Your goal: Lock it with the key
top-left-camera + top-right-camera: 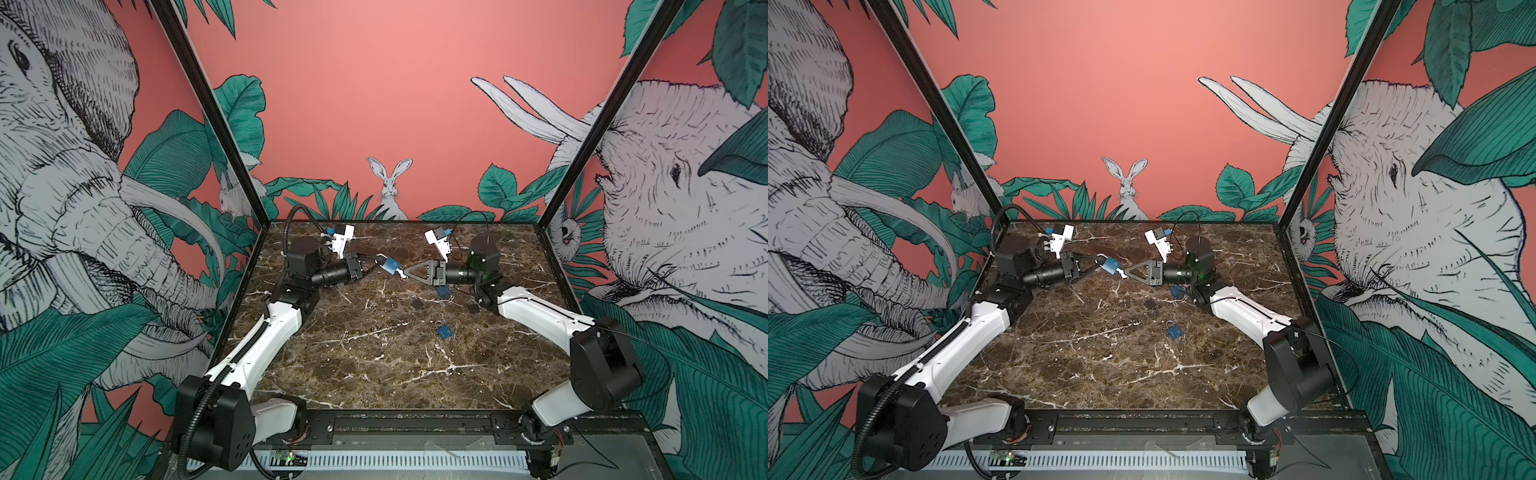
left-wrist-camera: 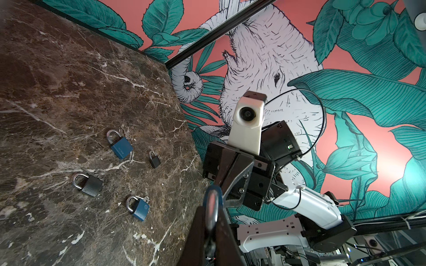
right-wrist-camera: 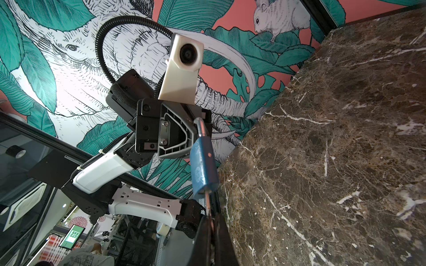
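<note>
Lying nearest on the marble table (image 1: 374, 365), a spare blue padlock (image 1: 444, 331) is seen, with a dark padlock (image 1: 417, 303) just beyond it. Farther back, the raised padlock (image 1: 391, 265) is held above the table — its shackle (image 3: 201, 127) clamped in the left gripper (image 1: 376, 261) — while the key (image 1: 400, 273), set in its base, is pinched by the closed right gripper (image 1: 406, 274).

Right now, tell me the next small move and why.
Likely draw the two grippers apart to pull the key out. The key looks seated in the base of the padlock, pinched by the shut right gripper; the left gripper is shut on the shackle, with the padlock raised off the table.
</note>
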### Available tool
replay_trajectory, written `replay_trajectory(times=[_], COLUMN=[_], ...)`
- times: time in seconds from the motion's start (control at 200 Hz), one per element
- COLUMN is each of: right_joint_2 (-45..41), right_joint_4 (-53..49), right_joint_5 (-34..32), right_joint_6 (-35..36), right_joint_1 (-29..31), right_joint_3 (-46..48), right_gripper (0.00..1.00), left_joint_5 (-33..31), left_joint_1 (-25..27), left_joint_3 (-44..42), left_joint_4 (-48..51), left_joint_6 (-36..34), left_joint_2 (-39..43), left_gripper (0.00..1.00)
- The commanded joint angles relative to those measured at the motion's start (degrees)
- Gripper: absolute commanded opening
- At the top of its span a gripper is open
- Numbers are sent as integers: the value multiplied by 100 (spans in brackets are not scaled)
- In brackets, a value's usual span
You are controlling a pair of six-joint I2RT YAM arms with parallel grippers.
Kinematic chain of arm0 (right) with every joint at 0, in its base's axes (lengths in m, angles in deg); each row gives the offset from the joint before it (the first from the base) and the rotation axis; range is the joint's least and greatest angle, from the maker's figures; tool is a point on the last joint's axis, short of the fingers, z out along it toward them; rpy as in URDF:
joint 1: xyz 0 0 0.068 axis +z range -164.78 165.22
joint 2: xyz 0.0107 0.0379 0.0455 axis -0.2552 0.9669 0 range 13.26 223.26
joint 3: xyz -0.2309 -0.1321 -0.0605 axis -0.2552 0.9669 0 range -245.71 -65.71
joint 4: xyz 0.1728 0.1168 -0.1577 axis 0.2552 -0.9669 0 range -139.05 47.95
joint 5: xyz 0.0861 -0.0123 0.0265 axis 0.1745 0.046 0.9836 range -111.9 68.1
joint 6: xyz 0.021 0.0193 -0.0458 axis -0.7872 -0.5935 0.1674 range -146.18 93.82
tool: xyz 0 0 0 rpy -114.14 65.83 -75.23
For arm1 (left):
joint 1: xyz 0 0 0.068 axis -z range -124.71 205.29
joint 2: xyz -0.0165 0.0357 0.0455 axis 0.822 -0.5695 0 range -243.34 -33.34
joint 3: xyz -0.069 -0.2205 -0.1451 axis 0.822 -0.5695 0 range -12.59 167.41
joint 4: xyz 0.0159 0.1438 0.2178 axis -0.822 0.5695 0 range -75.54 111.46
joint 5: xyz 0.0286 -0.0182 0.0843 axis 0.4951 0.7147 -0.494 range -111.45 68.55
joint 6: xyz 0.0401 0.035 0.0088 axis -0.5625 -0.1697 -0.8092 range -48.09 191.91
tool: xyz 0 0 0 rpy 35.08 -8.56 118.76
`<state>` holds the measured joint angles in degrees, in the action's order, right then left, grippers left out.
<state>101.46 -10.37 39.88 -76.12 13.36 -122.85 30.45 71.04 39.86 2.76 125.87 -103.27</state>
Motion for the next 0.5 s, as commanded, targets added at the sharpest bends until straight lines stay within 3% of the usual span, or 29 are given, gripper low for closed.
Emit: replay_trajectory(times=[0.0, 0.28, 0.495], right_joint_2=[-200, -368, -817], right_joint_4=[180, -196, -1833], right_joint_5=[106, -28, -592], right_joint_6=[-61, 217, 1361], right_joint_1=[-142, -314, -345], right_joint_3=[114, 355, 257], right_gripper=[0, 0, 0], left_joint_5=[-24, 16, -85], left_joint_1=[-194, -335, -294], left_joint_3=[73, 68, 383], left_joint_4=[-446, 3, 2366], left_joint_6=[102, -198, -1749], left_joint_2=[316, 422, 429], left_gripper=[0, 0, 0])
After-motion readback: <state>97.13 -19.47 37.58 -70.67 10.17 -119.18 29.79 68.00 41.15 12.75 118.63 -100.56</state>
